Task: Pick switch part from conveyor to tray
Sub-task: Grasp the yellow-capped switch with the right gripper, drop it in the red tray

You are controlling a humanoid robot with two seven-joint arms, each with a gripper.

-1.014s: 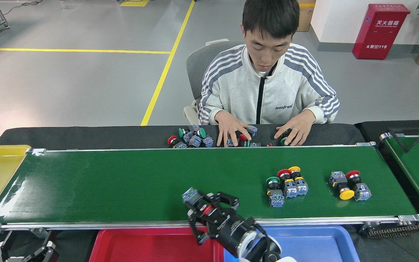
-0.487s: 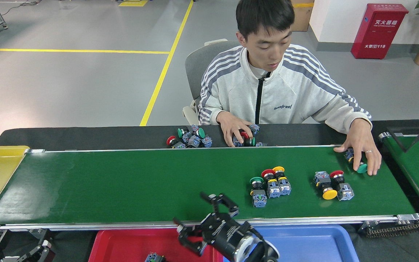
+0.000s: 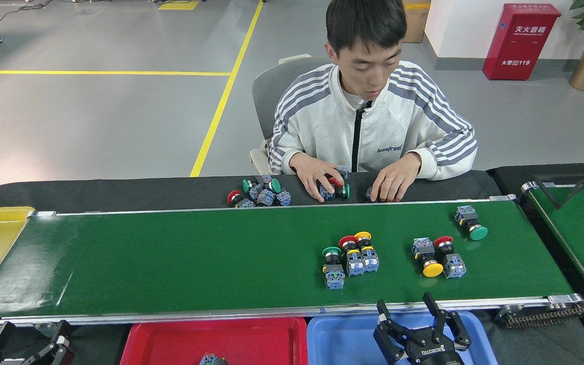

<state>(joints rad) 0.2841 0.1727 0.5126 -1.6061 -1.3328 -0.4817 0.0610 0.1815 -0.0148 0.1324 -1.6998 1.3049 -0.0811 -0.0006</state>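
**Lin:** Head view first, from the biggest thing. How far is the work?

**Omar:** The long dark-green conveyor belt with silver side rails (image 3: 195,263) carries three groups of switch parts on its right half: a cluster of three push-button switches with green, red and yellow caps (image 3: 349,258), a pair with a big yellow cap and a red cap (image 3: 436,256), and a single green-capped switch (image 3: 470,223) near the far rail. So I count six parts left to pick.

**Lin:** And the trays?

**Omar:** The shallow red plastic tray (image 3: 251,339) holds one small grey-blue switch part (image 3: 212,360) at the bottom edge of the view. The blue plastic tray (image 3: 337,339) beside it shows no part. I judge that the task is only begun.

**Lin:** The arms?

**Omar:** The right black gripper (image 3: 423,317) stands over the blue tray, fingers pointing up toward the belt, spread apart, with nothing between them. It is just below the yellow-capped pair. The left gripper (image 3: 33,350) lies low at the bottom left corner; whether it is spread or pressed together I cannot tell.
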